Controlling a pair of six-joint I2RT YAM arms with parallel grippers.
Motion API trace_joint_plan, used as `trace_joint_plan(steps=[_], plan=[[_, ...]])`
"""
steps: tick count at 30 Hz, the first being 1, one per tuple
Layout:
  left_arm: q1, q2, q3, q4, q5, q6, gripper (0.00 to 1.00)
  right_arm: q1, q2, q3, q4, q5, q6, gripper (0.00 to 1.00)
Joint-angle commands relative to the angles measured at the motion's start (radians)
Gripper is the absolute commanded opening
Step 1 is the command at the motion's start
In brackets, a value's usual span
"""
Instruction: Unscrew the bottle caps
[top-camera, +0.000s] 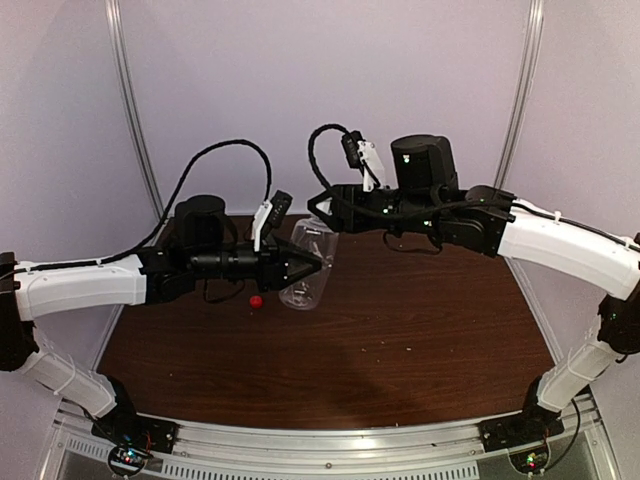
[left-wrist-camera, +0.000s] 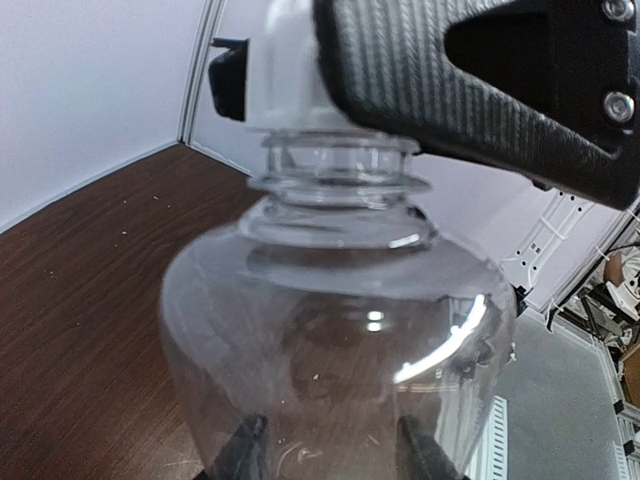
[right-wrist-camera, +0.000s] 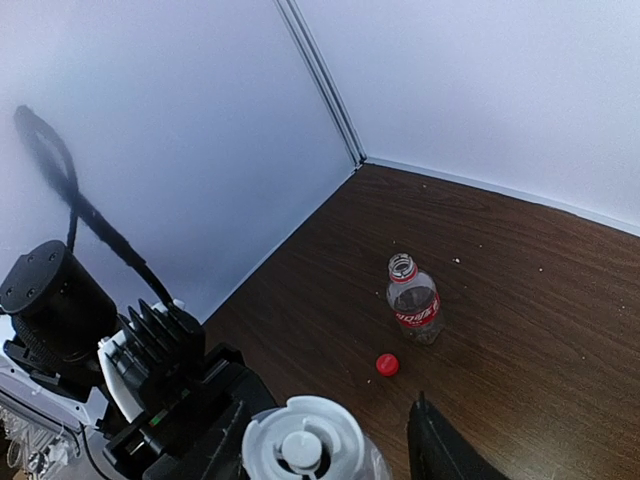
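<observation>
The white cap (right-wrist-camera: 300, 445) sat nearest, between the fingers (right-wrist-camera: 440, 450) of the right gripper (top-camera: 318, 207). One finger looked pressed to its ribbed side, but a sliver of gap showed at the other, so I could not tell whether the grip was closed tight. Under the cap, the wide bottle (left-wrist-camera: 330, 340) was held off the table (right-wrist-camera: 520, 280) and tilted. The left gripper (left-wrist-camera: 330, 455) was clamped across its lower body, one finger on each side. The bottle looked empty, so probably very light, with thin, smooth, glossy walls that would likely dent and slip under a hard squeeze. The stiff neck ring and shoulder just below the right fingers seemed the firmer places to brace. The cap's ribbing was the natural place to grip for turning, and that called for a firm pinch, since the cap was small and hard. Neither the bottle nor the white cap showed any label or writing. Beyond the right fingers, the red cap (right-wrist-camera: 387, 365) lay loose on the table. A little farther off stood the small bottle (right-wrist-camera: 414, 305), upright with its mouth open and near the red cap but not touching it. It had a red label with pale lettering too small to read.
</observation>
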Motion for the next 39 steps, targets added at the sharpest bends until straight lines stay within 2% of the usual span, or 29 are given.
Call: trace_joint_plan(steps=[1,6,13,18,22,26,31,35,39], plan=[[-0.005,-0.022,0.028,0.026,-0.026,0.022,0.23,0.007,0.001,0.018,0.008,0.007,0.007,0.51],[-0.005,-0.024,0.026,0.021,-0.032,0.027,0.22,0.007,-0.003,0.004,0.023,0.001,0.005,0.39],[-0.005,-0.033,0.018,0.022,-0.032,0.033,0.22,0.002,-0.029,-0.035,0.072,-0.022,-0.028,0.13],[-0.005,-0.052,-0.004,0.055,0.007,0.038,0.22,-0.037,-0.060,-0.090,0.149,-0.125,-0.059,0.03],[-0.005,-0.064,-0.016,0.098,0.088,0.038,0.22,-0.079,-0.071,-0.130,0.229,-0.312,-0.079,0.02],[-0.005,-0.062,-0.028,0.179,0.283,0.022,0.24,-0.133,-0.069,-0.161,0.315,-0.584,-0.103,0.04],[-0.005,-0.047,-0.061,0.429,0.538,-0.132,0.24,-0.175,-0.062,-0.195,0.457,-0.921,-0.103,0.12],[-0.005,-0.036,-0.080,0.558,0.588,-0.228,0.24,-0.182,-0.051,-0.197,0.518,-1.016,-0.074,0.19],[-0.005,-0.024,-0.083,0.569,0.572,-0.234,0.24,-0.184,-0.060,-0.191,0.476,-0.950,-0.073,0.28]])
